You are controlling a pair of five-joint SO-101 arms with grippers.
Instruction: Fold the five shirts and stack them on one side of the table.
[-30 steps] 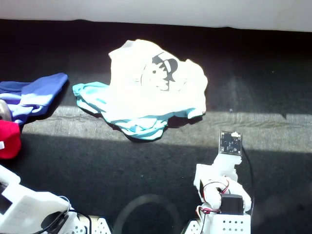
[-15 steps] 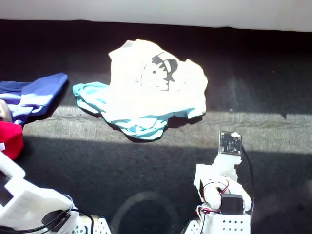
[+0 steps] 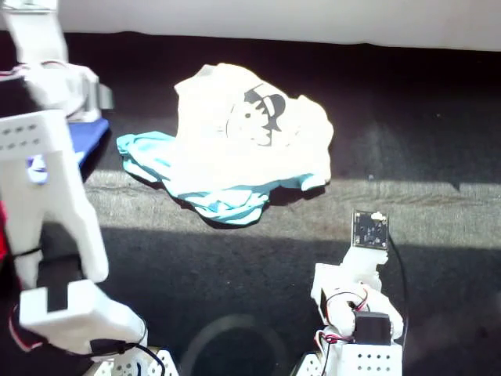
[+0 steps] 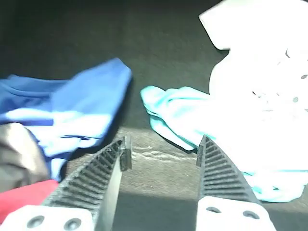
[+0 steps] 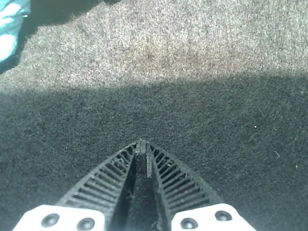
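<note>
Now: left claw (image 4: 165,142) spread beside blue shirt (image 4: 79,103) | right claw (image 5: 143,146) closed over carpet (image 5: 202,62)

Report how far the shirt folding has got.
Done: nothing; every shirt seen is crumpled. The white shirt lies over the turquoise shirt, and the blue shirt and red shirt lie bunched nearby. In hand: the left pincer hovers open between blue and turquoise, holding nothing; the right pincer is shut over bare mat. Left: every fold and the stacking.
</note>
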